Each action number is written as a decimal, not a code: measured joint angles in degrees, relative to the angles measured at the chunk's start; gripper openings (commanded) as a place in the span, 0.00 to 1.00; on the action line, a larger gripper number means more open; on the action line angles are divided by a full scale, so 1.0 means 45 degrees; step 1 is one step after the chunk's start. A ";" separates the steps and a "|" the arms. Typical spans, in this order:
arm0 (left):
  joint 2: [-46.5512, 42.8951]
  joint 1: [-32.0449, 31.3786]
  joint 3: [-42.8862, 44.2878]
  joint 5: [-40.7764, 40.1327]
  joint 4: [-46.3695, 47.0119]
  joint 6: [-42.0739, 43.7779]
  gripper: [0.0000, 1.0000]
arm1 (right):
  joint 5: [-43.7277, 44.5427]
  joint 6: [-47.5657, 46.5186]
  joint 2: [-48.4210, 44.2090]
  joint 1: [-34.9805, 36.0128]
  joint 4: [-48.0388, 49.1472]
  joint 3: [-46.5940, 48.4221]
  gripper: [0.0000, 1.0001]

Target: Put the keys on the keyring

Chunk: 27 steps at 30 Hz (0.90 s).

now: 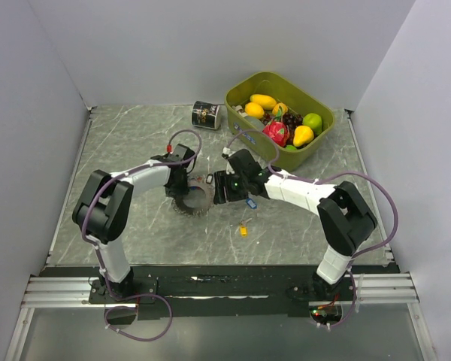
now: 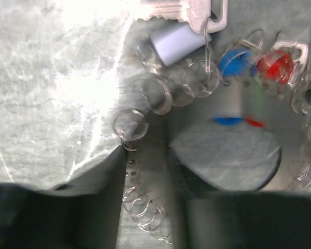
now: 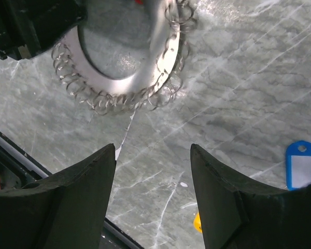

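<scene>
The keyring (image 1: pixel 196 201), a silvery ring edged with small wire coils, lies at the table's middle. My left gripper (image 1: pixel 182 191) is shut on its rim; in the left wrist view the coils (image 2: pixel 155 96) run between my fingers (image 2: pixel 93 197). My right gripper (image 1: pixel 224 189) is open and empty, just right of the ring (image 3: pixel 119 57). A blue-tagged key (image 1: pixel 250 202) and a yellow-tagged key (image 1: pixel 243 231) lie on the table to its right. A red-tagged key (image 1: pixel 208 179) lies behind the ring. The left wrist view shows blue (image 2: pixel 234 61), red (image 2: pixel 276 65) and pale (image 2: pixel 173 37) tags beyond the ring.
A green bin (image 1: pixel 325 135) of toy fruit stands at the back right. A black can (image 1: pixel 206 115) lies on its side to the bin's left. The blue tag (image 3: pixel 300 166) and the yellow tag (image 3: pixel 197 223) lie near my right finger.
</scene>
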 measured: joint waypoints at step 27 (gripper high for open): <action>-0.1729 -0.1996 -0.1472 -0.1394 -0.0675 0.0520 0.68 | -0.0136 -0.0228 0.0000 -0.0160 0.0160 -0.0044 0.68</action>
